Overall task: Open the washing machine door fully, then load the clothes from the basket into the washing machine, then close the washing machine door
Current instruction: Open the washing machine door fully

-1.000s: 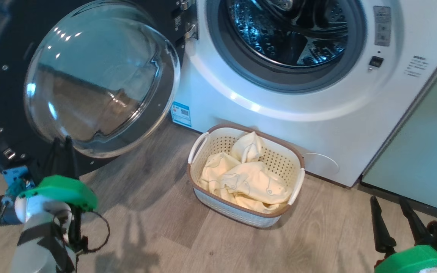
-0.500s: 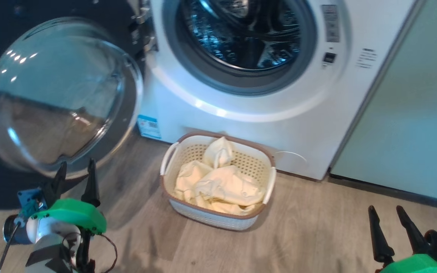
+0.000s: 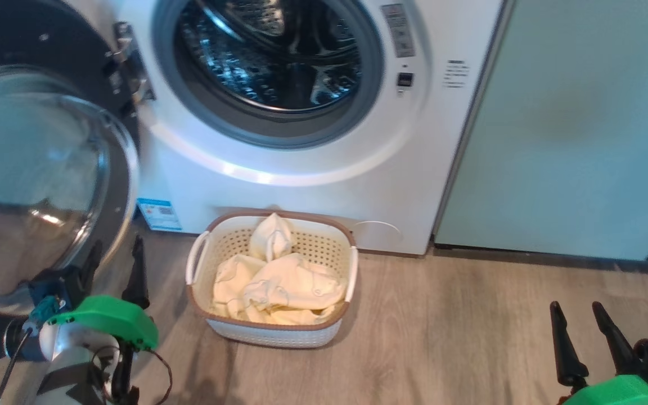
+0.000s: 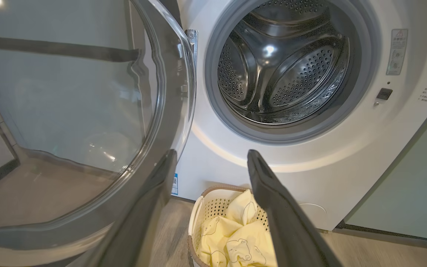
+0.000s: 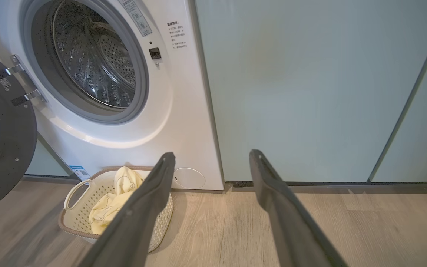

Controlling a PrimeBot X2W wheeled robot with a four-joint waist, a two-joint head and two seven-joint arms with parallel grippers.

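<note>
The white washing machine (image 3: pixel 313 191) stands with its round black-rimmed door (image 3: pixel 31 185) swung open to the left, baring the steel drum (image 4: pixel 284 70). On the floor before it sits the cream basket (image 3: pixel 270 336), holding pale yellow clothes (image 3: pixel 279 287) with outline bear prints. My left gripper (image 3: pixel 117 247) is open beside the door's lower rim, left of the basket, with nothing between its fingers. In the left wrist view the left gripper (image 4: pixel 211 152) points at the machine's front above the basket (image 4: pixel 198 207). My right gripper (image 3: pixel 576 308) is open and empty over the floor at the lower right.
Pale-green cabinet doors (image 3: pixel 571 124) fill the wall right of the machine. Wooden floor (image 3: pixel 442 337) stretches between the basket and my right gripper. The open door's glass bowl (image 4: pixel 69 111) bulges close to my left fingers.
My left gripper's fingers have spread from partly open to wide open near the door's lower rim. The head camera has turned right, so the machine and basket sit further left.
</note>
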